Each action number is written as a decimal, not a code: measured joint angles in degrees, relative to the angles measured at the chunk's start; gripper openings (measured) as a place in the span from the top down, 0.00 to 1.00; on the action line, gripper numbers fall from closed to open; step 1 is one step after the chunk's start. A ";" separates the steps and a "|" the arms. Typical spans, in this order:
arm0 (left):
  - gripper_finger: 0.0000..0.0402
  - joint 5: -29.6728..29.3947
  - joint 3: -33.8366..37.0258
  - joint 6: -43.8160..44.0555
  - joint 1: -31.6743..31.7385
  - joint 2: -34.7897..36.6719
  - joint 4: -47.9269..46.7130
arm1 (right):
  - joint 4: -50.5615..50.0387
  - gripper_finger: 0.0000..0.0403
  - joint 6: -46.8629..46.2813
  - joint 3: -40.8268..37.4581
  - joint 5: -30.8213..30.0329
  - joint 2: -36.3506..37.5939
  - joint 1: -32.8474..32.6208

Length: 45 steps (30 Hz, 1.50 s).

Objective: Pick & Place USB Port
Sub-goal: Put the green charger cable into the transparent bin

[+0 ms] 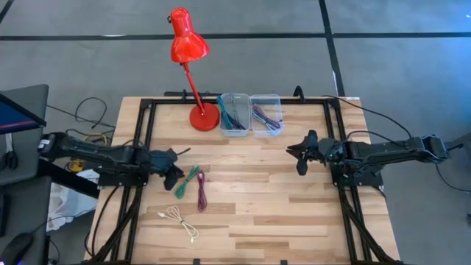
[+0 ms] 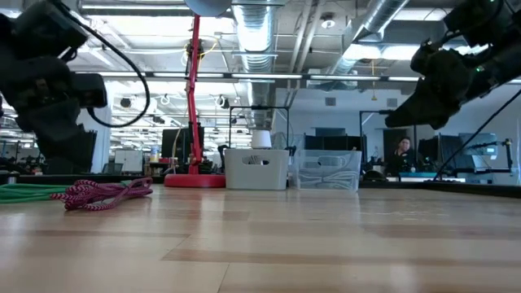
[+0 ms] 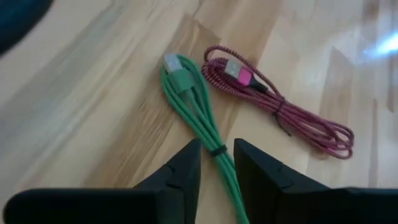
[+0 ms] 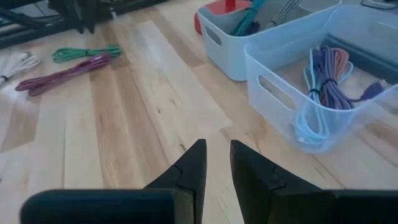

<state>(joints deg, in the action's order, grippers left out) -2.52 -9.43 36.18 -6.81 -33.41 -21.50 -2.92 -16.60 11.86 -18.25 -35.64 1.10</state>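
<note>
Coiled green USB cable [image 3: 198,115] lies on the wooden worktop [image 1: 294,199], the left gripper [image 3: 216,163] just above and beside it, fingers apart; two translucent plastic bins [image 1: 250,114] hold bundled cables.

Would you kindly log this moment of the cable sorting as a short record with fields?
left tool: above and beside the green cable, fingers apart, not clamped
right tool: waiting above bare wood near the bins, holding nothing
loose on table: green cable, maroon cable, white cable
bins: two clear bins by the red lamp, cables inside
</note>
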 joint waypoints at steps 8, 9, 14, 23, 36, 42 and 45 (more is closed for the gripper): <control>0.71 2.08 -0.29 4.50 0.02 -13.85 11.72 | 0.22 0.84 0.00 0.00 0.01 0.00 0.00; 0.71 2.37 -0.53 6.01 0.02 -15.25 11.65 | 0.13 0.84 0.00 0.00 0.01 0.00 0.04; 0.74 1.82 -3.53 4.87 0.04 -20.35 11.43 | -0.05 0.84 0.04 0.00 -0.01 0.00 0.04; 0.83 0.15 -11.59 6.03 0.29 -21.09 0.23 | -0.08 0.84 0.02 0.00 0.01 0.00 0.04; 0.94 -1.11 -22.66 13.44 -2.67 -27.13 -18.71 | -4.10 0.84 -0.95 0.02 -0.23 -0.02 0.04; 0.97 -2.21 -26.69 16.08 -2.67 -33.61 -22.08 | -4.83 0.84 -1.42 0.02 -0.25 -0.02 0.04; 0.98 -2.24 -27.37 18.02 -2.67 -36.83 -19.97 | -4.96 0.84 -1.42 0.02 -0.25 -0.02 0.04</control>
<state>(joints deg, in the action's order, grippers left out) -4.76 -36.80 54.21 -9.47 -70.23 -41.47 -7.88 -18.02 11.88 -18.50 -35.66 1.15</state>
